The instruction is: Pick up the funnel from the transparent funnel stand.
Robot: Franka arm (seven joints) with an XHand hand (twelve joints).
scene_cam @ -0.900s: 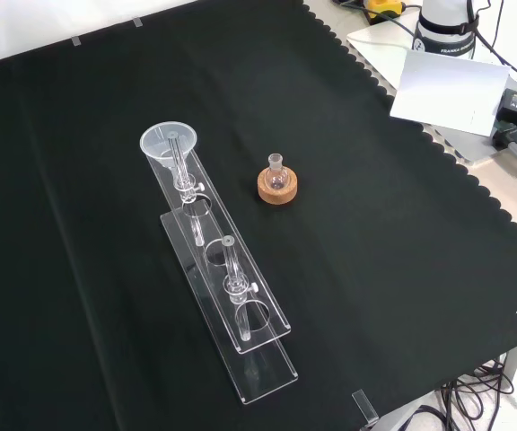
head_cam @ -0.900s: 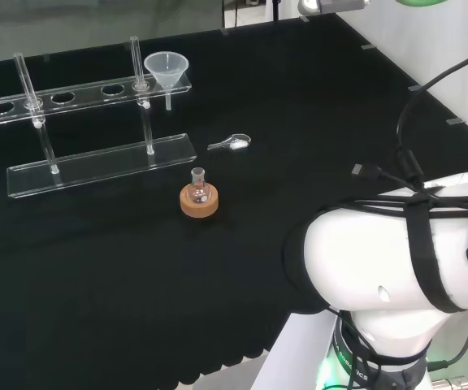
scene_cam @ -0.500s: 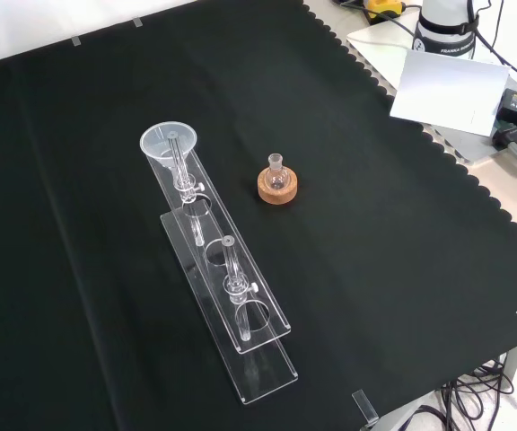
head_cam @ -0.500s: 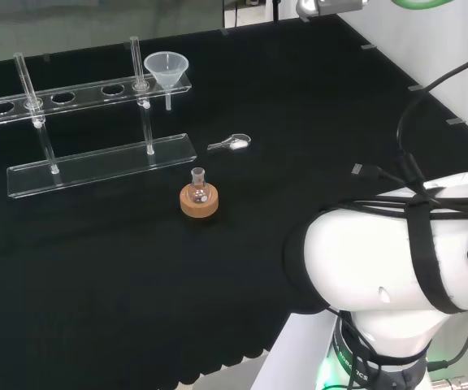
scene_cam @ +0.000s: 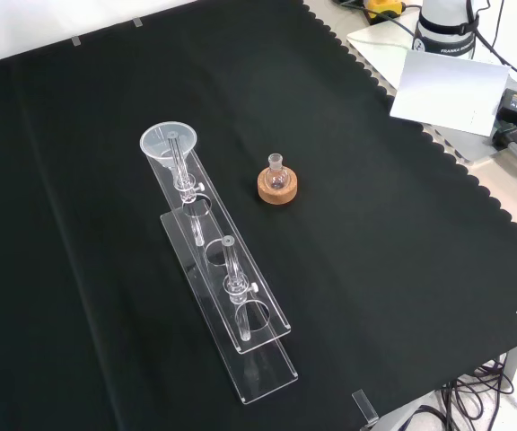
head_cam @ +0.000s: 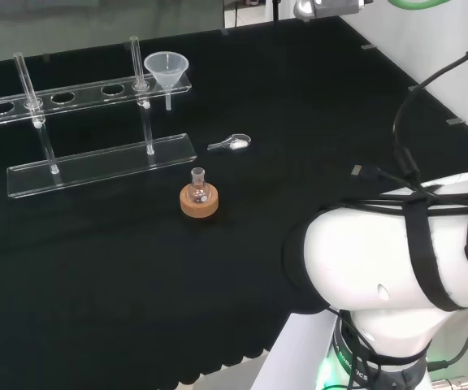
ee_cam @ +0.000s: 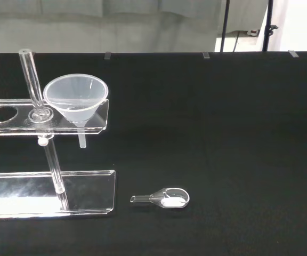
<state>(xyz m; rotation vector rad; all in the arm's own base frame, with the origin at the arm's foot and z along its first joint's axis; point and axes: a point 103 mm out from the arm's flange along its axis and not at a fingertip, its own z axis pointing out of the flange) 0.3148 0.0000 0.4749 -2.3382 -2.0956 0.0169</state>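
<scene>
Clear plastic funnel (head_cam: 167,69) sits in the funnel stand's (head_cam: 80,96) right end, head view; hand's state I cannot tell.

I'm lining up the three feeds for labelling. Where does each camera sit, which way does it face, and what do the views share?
Head view: behind and above the arm's base, looking over the big white arm link at the bench.
Front view: in front of the arm, looking down on the black cloth.
Wrist view: at the wrist, looking low across the cloth.
Shared: all three show the funnel seated in the end hole of the transparent funnel stand.
</scene>
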